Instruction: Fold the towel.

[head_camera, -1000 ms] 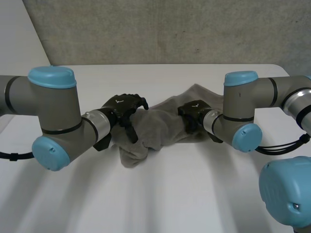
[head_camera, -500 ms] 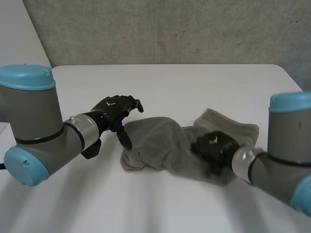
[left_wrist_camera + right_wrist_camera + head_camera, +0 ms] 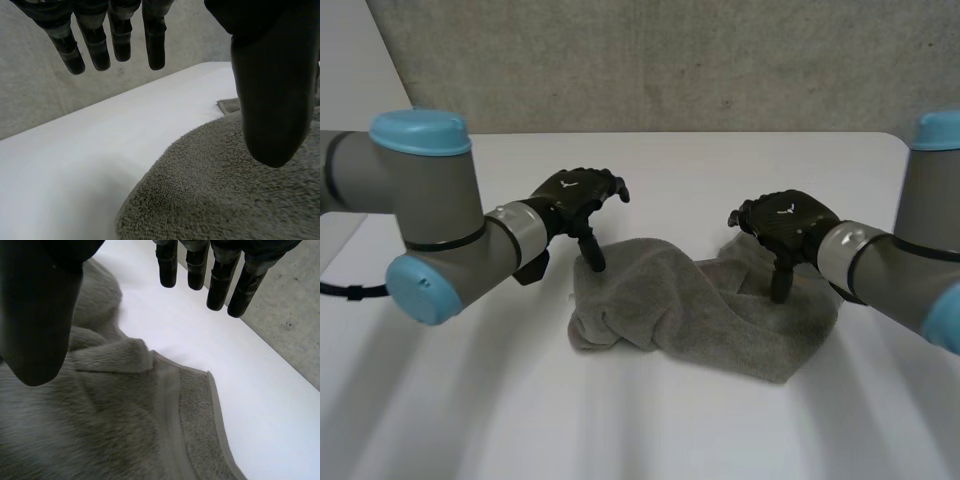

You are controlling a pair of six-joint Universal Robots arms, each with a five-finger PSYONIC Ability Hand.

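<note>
A grey towel (image 3: 690,310) lies crumpled in a heap on the white table (image 3: 650,170). My left hand (image 3: 578,197) hovers just above the towel's left end, open, thumb pointing down. The left wrist view has its fingers (image 3: 115,35) straight and apart from the thumb, the towel (image 3: 225,190) below and nothing held. My right hand (image 3: 785,222) hangs over the towel's right end, open too. Under that hand lies a hemmed edge of the towel (image 3: 170,405), free of the fingers (image 3: 220,275).
A grey wall (image 3: 650,60) rises behind the table's far edge. Bare tabletop lies in front of the towel and beyond it. Both grey arms (image 3: 430,240) reach in from the sides.
My right hand has opened, let go of the towel and risen above its right end. The towel has been drawn out a little to the right. The left hand has lifted slightly, still open.
</note>
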